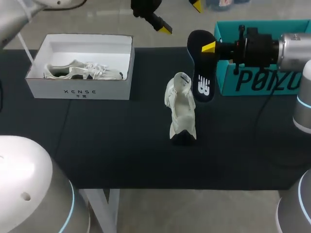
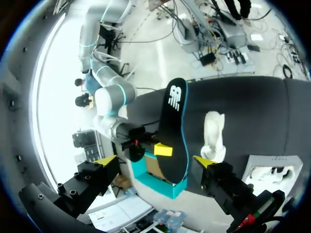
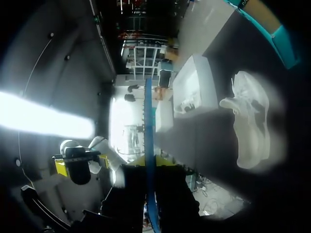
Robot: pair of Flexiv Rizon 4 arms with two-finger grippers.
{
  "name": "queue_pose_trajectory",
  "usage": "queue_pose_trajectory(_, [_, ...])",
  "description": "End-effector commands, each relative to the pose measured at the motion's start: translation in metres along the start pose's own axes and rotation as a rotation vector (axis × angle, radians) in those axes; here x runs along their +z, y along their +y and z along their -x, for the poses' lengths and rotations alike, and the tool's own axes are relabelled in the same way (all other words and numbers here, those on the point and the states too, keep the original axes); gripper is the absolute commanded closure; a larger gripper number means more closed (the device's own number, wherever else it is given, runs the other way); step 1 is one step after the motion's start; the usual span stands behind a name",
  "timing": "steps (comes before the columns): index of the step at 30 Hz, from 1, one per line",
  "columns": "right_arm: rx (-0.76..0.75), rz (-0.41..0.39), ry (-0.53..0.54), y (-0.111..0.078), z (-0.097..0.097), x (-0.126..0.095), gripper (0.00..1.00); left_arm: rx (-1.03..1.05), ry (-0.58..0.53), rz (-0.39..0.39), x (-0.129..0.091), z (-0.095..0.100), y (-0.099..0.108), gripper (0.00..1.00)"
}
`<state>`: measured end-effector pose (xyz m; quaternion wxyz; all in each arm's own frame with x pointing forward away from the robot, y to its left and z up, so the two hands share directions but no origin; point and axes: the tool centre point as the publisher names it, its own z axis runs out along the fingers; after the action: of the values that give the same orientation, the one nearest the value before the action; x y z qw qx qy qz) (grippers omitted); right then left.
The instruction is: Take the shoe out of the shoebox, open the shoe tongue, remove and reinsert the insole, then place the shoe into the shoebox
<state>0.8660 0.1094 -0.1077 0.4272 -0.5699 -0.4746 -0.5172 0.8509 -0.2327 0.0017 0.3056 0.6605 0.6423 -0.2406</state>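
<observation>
Just right of the white shoe (image 1: 181, 109), which stands flat on the black table (image 1: 97, 150), the right arm comes in level from the side. The right gripper (image 1: 208, 48) is clamped on the black insole (image 1: 201, 73), with one yellow tip flat against its face. The insole hangs lengthwise above the table, its lower end near the shoe's top.

Beyond the shoe, the left gripper (image 1: 181, 18) is held high with its fingers spread wide, grasping nothing.

The right wrist view shows the insole edge-on, a thin blue line pinched between that gripper's two fingers. The left wrist view shows the insole's broad face ahead of its own spread fingers, with the shoe beside it.

A second shoe (image 1: 82, 72) lies in the white shoebox (image 1: 80, 90), well left of the standing shoe. A teal box (image 1: 265, 80) sits to the standing shoe's right.
</observation>
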Motion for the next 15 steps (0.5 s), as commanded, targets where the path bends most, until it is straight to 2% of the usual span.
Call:
queue_pose_trajectory(1, [0.002,-0.002,0.000,-0.001,0.000,0.001,1.00,-0.028,-0.367,0.004,0.002,-0.009,-0.003,0.00])
queue_pose_trajectory(7, [0.000,-0.010,0.009,-0.002,-0.004,0.002,1.00,-0.028,-0.367,0.004,0.002,-0.009,-0.003,0.00])
queue_pose_trajectory(8, [-0.001,-0.013,0.012,-0.002,-0.006,0.002,1.00,0.066,-0.390,0.062,0.005,-0.009,0.002,0.00])
queue_pose_trajectory(15, [-0.005,-0.021,0.044,-0.002,-0.016,0.001,1.00,0.142,-0.532,0.178,0.007,-0.002,0.012,0.00])
